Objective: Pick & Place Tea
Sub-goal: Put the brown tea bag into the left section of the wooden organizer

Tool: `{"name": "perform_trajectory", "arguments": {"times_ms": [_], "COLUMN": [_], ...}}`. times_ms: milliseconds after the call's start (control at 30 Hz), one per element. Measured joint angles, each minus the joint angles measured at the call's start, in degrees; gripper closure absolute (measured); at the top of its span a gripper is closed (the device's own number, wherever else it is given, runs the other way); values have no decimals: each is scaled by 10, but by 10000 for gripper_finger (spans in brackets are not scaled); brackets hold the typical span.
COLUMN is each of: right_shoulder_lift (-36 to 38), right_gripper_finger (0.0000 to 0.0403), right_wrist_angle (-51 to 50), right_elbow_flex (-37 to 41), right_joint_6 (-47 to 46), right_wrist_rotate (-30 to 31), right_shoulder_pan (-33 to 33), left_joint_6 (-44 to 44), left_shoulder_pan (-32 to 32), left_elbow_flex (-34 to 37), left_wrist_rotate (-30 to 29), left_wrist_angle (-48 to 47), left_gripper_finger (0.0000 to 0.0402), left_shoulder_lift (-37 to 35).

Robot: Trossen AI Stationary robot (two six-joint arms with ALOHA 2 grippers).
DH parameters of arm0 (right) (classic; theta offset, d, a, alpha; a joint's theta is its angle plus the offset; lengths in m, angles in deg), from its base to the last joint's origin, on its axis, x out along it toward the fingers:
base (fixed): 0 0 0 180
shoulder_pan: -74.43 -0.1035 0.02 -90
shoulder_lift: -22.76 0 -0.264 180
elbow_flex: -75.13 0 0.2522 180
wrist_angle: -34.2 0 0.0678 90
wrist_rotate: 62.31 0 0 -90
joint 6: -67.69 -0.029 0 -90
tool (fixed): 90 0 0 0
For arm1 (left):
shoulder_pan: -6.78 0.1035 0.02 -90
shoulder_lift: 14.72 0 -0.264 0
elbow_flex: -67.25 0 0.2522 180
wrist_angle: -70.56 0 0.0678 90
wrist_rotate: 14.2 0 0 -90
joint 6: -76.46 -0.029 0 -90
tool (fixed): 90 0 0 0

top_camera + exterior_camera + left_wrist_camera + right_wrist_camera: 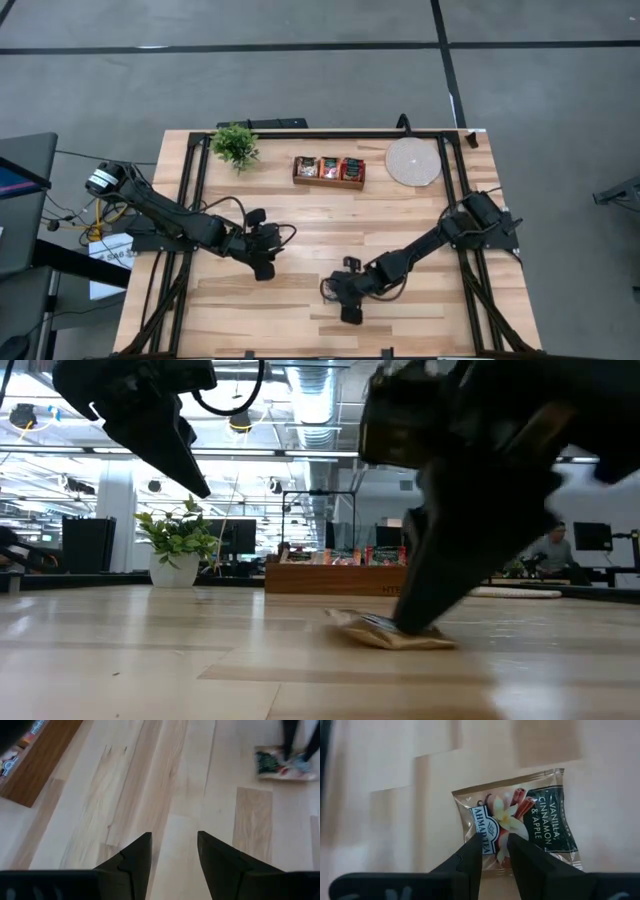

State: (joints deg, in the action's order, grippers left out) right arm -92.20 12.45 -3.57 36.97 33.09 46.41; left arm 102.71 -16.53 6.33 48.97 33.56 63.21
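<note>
Right pincer (pixel 494 851) angled down, tips narrowly parted on a flat tea sachet (pixel 520 822); left pincer (pixel 174 851) hovers open, empty

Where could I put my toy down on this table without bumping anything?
Bare wood lies between the left gripper and the wooden tray. The front left corner is free too. It is crowded by the right gripper, down on a tea sachet, and along the back: plant, tray, round disc.
</note>
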Motion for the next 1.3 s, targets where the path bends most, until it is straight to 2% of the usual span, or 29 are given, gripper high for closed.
{"name": "perform_trajectory", "arguments": {"times_ms": [200,500,633,867,1033,1233,1300], "right_shoulder_lift": [2,-1,-1,34,65,101,116], "right_gripper_finger": [313,313,313,313,313,313,313], "right_wrist_angle": [12,6,8,-29,-108,-202,-224], "right_elbow_flex": [-2,-40,-56,-65,-65,-64,-64], "right_joint_6": [59,194,234,262,238,174,155], "right_wrist_rotate": [4,8,9,13,61,109,127], "right_shoulder_pan": [50,145,162,113,54,-15,-35], "left_joint_6": [-11,-34,-40,-24,-7,-43,-51], "left_shoulder_pan": [0,0,0,1,5,44,60], "left_elbow_flex": [0,0,0,0,-1,-1,-10], "left_wrist_rotate": [0,0,0,0,1,63,75], "left_wrist_angle": [3,5,4,9,55,143,145], "left_gripper_finger": [250,250,250,250,250,250,250], "left_shoulder_lift": [0,0,0,2,22,73,92]}}
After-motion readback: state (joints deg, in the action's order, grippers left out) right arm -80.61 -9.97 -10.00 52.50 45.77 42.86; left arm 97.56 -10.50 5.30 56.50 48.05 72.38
